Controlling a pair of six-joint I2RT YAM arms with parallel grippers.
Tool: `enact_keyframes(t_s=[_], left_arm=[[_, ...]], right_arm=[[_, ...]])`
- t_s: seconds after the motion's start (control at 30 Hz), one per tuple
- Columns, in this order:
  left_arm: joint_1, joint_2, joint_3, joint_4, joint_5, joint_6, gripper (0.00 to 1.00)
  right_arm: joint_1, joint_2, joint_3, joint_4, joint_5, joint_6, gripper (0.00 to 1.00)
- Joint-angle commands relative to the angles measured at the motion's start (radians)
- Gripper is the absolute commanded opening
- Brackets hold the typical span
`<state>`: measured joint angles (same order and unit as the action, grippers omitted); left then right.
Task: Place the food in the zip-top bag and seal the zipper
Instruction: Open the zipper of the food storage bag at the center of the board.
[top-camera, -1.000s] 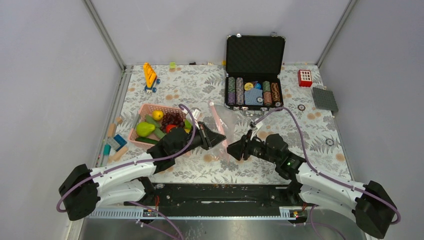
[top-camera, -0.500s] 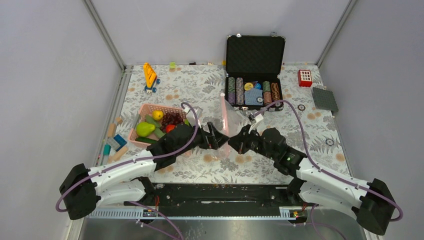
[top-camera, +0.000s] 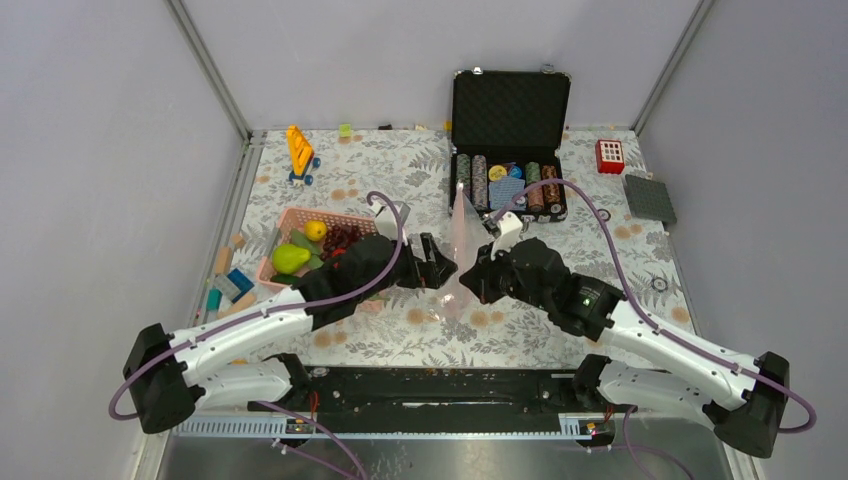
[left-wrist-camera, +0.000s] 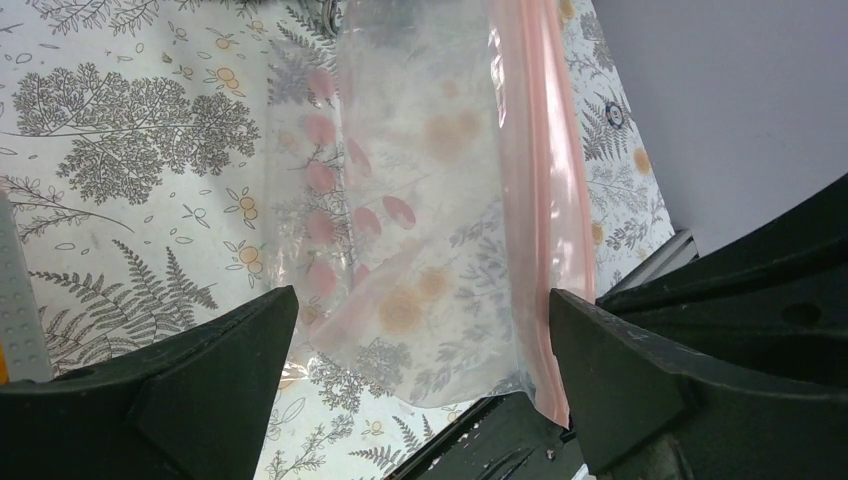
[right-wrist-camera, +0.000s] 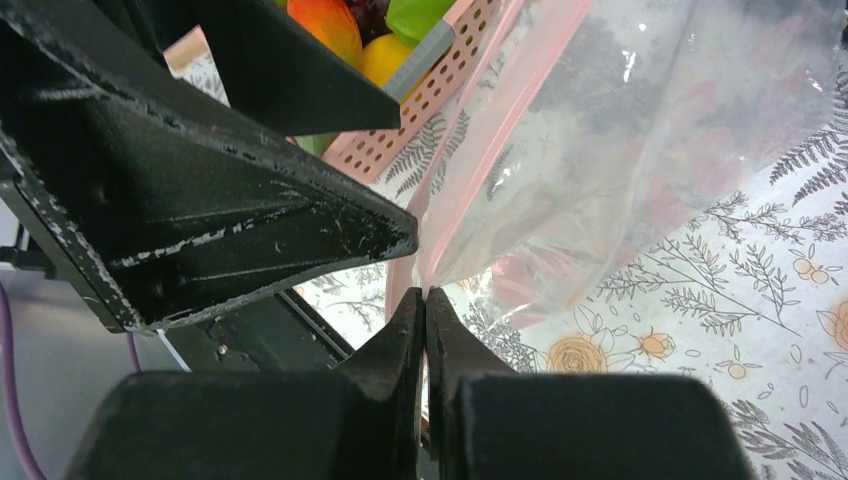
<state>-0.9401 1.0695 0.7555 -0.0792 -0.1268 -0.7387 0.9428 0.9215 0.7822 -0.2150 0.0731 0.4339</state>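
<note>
The clear zip-top bag (top-camera: 459, 235) hangs upright between my two grippers above the table's middle. My right gripper (right-wrist-camera: 425, 292) is shut on the bag's edge beside the pale-pink zipper (right-wrist-camera: 470, 130). In the top view the right gripper (top-camera: 470, 281) sits just right of the bag. My left gripper (left-wrist-camera: 422, 300) stands wide open, its jaws on either side of the bag (left-wrist-camera: 420, 200) without touching it; the zipper (left-wrist-camera: 540, 190) runs close to the right-hand jaw. The food (top-camera: 315, 248) lies in the pink basket (top-camera: 330, 213), left of the left gripper (top-camera: 438, 266).
An open black case (top-camera: 508, 110) with poker chips stands at the back. A yellow toy (top-camera: 300, 150) is at the back left. A red block (top-camera: 609, 156) and a grey plate (top-camera: 649, 198) lie at the right. Small wooden blocks (top-camera: 225, 285) lie by the left wall.
My left gripper has opened and let go of the bag. My right gripper has shut on the bag's edge and raised it, so the bag now stands upright.
</note>
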Motion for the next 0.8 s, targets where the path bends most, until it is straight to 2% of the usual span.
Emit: enact_keyframes(t_s=[0.0,0.47,0.53,0.67,0.77], left_arm=[[-0.009,0.028,0.076,-0.021,-0.038,0.034,0.98],[-0.033,0.136,0.151,0.002,0.049,0.060,0.90],[-0.034,0.156,0.161,-0.005,0.050,0.055,0.84],[-0.034,0.193,0.196,-0.051,0.004,0.050,0.65],[-0.034,0.199,0.210,-0.073,-0.026,0.055,0.56]], right_arm=[[0.020,0.011,0.060,-0.065,0.017,-0.063,0.00],[0.022,0.024,0.072,-0.073,0.007,-0.083,0.00],[0.023,0.021,0.072,-0.069,0.005,-0.087,0.00],[0.023,0.000,0.075,-0.081,0.034,-0.085,0.00],[0.022,-0.024,0.068,-0.106,0.124,-0.052,0.00]])
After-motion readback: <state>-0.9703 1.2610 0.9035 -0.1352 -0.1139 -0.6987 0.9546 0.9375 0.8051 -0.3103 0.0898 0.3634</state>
